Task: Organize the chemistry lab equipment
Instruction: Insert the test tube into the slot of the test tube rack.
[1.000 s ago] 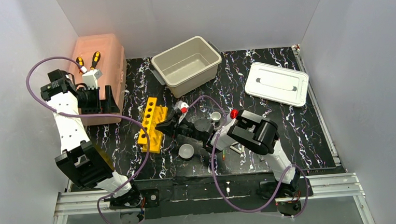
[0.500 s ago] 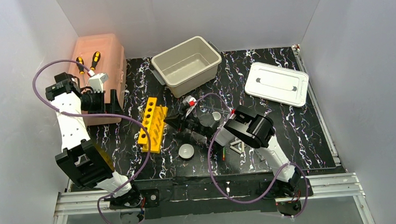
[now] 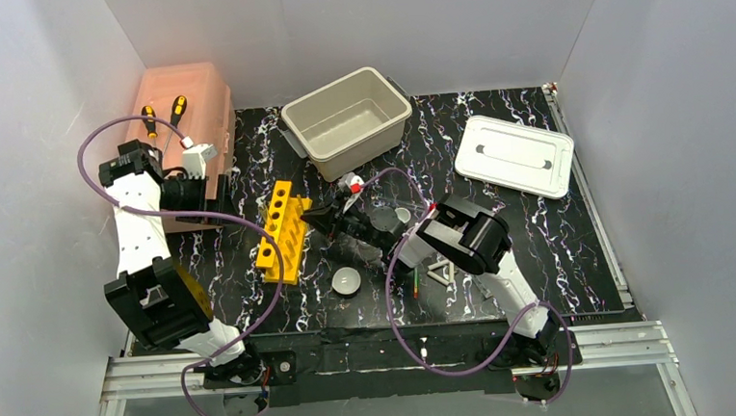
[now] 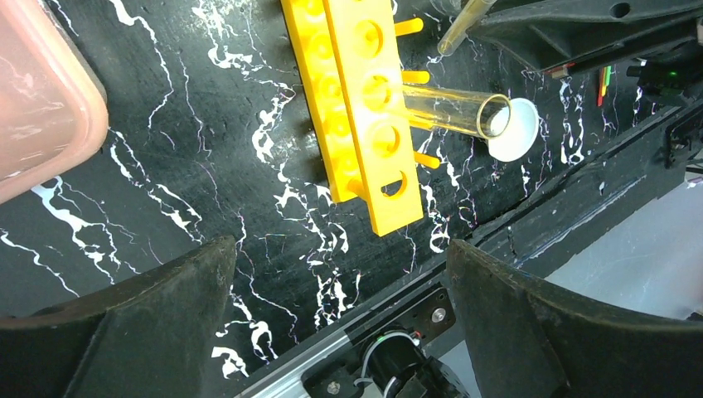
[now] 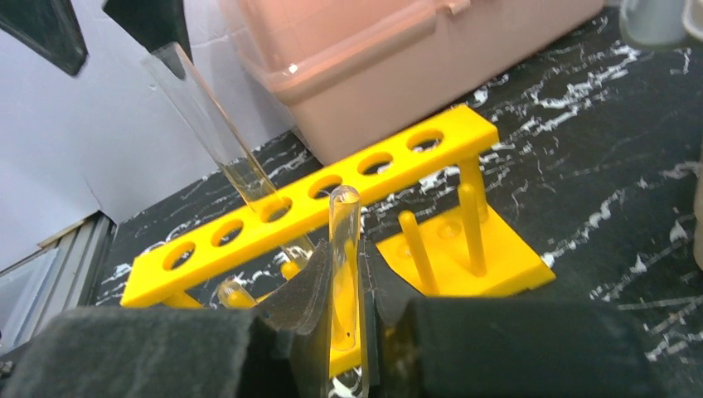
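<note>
Glass tube stands pinched in the narrow jaws of the right gripper at three o'clock of the yellow rack, left gripper gaping wide and empty at nine, and a misaimed tip could strike the rail or knock the leaning tube out.

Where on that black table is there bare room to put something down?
Bare patches: between the beige bin and white lid; between that lid and the near right corner. Crowded: the middle, around the yellow rack, white bowl and right gripper.
</note>
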Robot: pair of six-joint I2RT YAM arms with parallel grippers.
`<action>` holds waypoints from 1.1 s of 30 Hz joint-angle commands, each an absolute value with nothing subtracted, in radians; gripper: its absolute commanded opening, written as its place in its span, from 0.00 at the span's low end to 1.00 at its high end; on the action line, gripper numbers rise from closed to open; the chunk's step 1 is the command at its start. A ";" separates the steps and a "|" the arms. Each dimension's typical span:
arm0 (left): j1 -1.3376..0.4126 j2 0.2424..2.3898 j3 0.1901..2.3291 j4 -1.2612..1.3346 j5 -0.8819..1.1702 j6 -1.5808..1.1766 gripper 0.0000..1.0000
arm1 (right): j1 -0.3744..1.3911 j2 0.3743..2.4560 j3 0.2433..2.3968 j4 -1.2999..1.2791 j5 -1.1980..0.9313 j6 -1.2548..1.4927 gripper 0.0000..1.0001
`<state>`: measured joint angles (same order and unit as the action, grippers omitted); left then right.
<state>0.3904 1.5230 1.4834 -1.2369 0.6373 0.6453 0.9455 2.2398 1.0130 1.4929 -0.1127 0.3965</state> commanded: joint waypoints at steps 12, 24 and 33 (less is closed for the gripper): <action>0.381 1.504 1.497 -1.273 0.664 0.680 0.99 | 0.969 2.305 1.184 1.630 -0.086 0.263 0.01; 0.381 1.511 1.521 -1.291 0.657 0.686 0.99 | 0.972 2.317 1.198 1.653 -0.080 0.259 0.01; 0.381 1.503 1.518 -1.294 0.652 0.692 0.99 | 0.991 2.313 1.236 1.639 -0.046 0.213 0.01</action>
